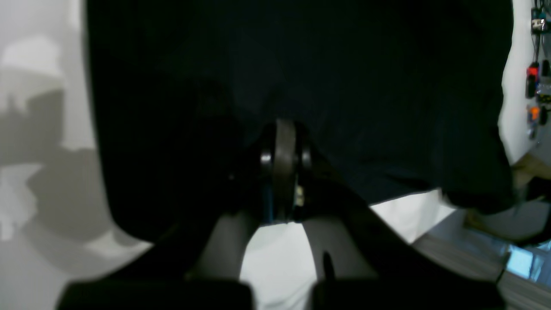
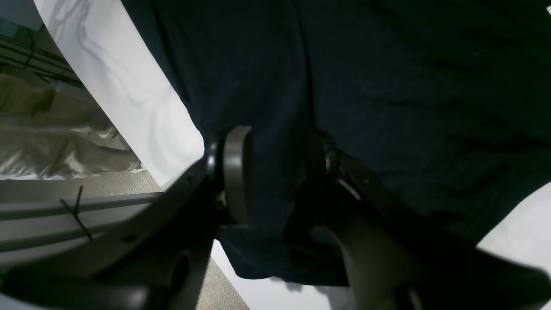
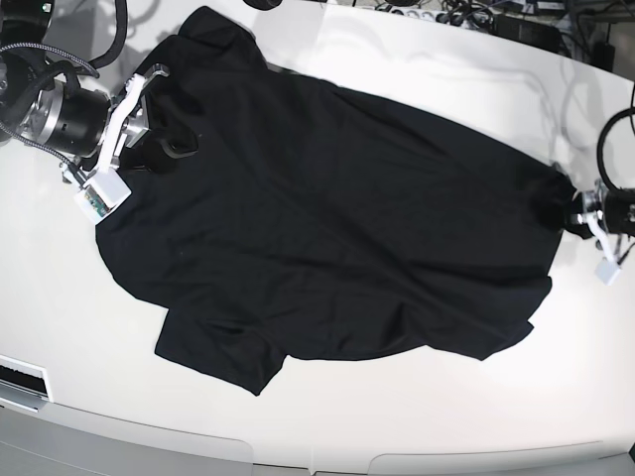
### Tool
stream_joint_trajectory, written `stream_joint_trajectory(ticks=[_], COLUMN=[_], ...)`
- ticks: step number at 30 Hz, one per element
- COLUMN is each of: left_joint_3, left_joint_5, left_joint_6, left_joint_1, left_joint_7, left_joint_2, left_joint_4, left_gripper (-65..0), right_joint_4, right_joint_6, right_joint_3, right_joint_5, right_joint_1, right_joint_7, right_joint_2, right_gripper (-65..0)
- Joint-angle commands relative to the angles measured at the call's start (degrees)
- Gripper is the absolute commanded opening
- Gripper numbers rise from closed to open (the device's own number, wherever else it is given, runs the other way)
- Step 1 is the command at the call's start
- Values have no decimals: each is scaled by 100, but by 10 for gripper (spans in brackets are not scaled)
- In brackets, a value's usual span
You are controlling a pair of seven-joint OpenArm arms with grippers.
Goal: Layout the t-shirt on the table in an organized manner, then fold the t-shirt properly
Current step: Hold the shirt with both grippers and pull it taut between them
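Note:
The black t-shirt [image 3: 327, 218] lies spread across the white table [image 3: 397, 416], a sleeve pointing to the front left. My left gripper [image 3: 566, 210] is at the shirt's right edge, where the fabric bunches. In the left wrist view the left gripper [image 1: 284, 142] has its pads pressed together on the hem of the t-shirt [image 1: 301, 64]. My right gripper [image 3: 164, 134] sits at the shirt's far left edge. In the right wrist view the right gripper [image 2: 277, 142] stands open, its jaws empty, well above the t-shirt [image 2: 409, 86].
Cables and small gear [image 3: 466, 15] crowd the table's back edge. A white box [image 3: 20, 382] sits at the front left corner. The table's edge [image 2: 129, 86] runs just beside the right gripper, with floor and pale cloth [image 2: 64, 146] beyond it.

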State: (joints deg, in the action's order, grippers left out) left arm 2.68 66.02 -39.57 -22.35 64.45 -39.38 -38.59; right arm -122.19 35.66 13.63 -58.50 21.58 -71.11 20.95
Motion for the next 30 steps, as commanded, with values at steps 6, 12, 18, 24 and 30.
stream_joint_trajectory(ticks=[6,12,18,24,30], left_joint_3=[33,35,39,39,39], left_joint_5=[-732,-1167,-667,-356,-350], left_joint_6=[-43,-43,-43,-43,-43], left_joint_1=[216,343,48,-240,-243], left_joint_7=[-798,-1088,-627,-439,-442], left_joint_2=[173,396,184,-87,-129], left_joint_4=[-68,-68,-79,-79,-79], left_gripper=[-337,-515,-650,-650,-650], right_joint_4=[-83,-83,-81,-83,-83], right_joint_6=[35,35,35,35,35], right_joint_3=[37,37,37,37,37], right_joint_5=[-114,-111,-101,-103,-103], right_joint_1=[-31,-31,-28,-31,-31], right_joint_7=[103,96,85,87,87], right_joint_2=[63,66,66,66,66], right_gripper=[-421,-421,-421,-421,-421])
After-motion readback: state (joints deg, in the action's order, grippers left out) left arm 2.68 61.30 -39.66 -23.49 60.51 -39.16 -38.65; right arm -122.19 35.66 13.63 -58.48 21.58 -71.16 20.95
